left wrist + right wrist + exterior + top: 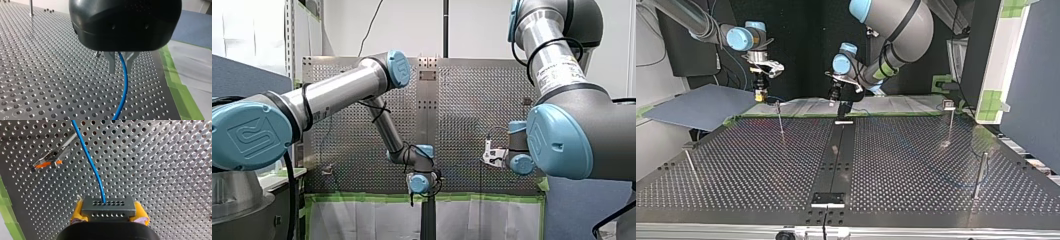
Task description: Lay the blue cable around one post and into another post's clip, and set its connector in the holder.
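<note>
- Both claws are found at the far edge of the tabletop (916,165) in the top view, close to the green tape (175,82) that borders it.
- The left claw (120,72) appears to be open around the blue cable (124,92). The cable is seen passing between the claw's metal fingers (112,63), though they are partly hidden by the claw's black body.
- The right claw (109,213) is clenched on the connector (107,206), which is gripped between yellow pads (78,211). The cable is seen leaving the connector's face.
- One cable, one connector and two claws are counted.
- Four posts are counted in the top view: the far-left post (780,120), the near-left post (689,164), the far-right post (949,125) and the near-right post (980,176). They are set well apart, and a wide stretch of perforated surface is left between them.
- A clip with orange marks (50,160) is seen ahead of the right claw, just beside the cable.
</note>
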Action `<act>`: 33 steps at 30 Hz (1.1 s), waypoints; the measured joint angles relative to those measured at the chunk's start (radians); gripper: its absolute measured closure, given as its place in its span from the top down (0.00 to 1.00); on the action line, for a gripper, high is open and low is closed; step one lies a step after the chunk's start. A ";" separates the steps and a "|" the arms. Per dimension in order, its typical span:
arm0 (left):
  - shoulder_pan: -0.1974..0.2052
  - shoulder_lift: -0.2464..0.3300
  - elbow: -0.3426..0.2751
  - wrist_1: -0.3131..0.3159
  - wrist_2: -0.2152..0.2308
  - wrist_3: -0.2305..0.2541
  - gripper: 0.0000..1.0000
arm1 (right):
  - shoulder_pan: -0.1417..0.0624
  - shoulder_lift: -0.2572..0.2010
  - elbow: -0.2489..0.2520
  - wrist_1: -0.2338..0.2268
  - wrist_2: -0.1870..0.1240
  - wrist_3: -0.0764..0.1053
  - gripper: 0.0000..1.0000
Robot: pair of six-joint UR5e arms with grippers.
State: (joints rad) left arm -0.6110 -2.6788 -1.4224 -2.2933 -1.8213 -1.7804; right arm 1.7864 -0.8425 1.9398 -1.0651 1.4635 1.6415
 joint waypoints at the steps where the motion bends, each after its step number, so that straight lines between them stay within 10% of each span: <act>1: 0.000 0.000 0.000 0.000 0.000 0.000 0.20 | 0.000 0.000 0.000 0.000 0.000 0.000 0.00; 33: 0.006 0.001 0.001 -0.037 -0.011 -0.010 0.20 | -0.009 0.000 0.000 -0.009 -0.001 -0.004 0.00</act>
State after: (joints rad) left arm -0.6046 -2.6774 -1.4216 -2.3306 -1.8319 -1.7908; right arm 1.7775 -0.8421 1.9399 -1.0737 1.4625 1.6373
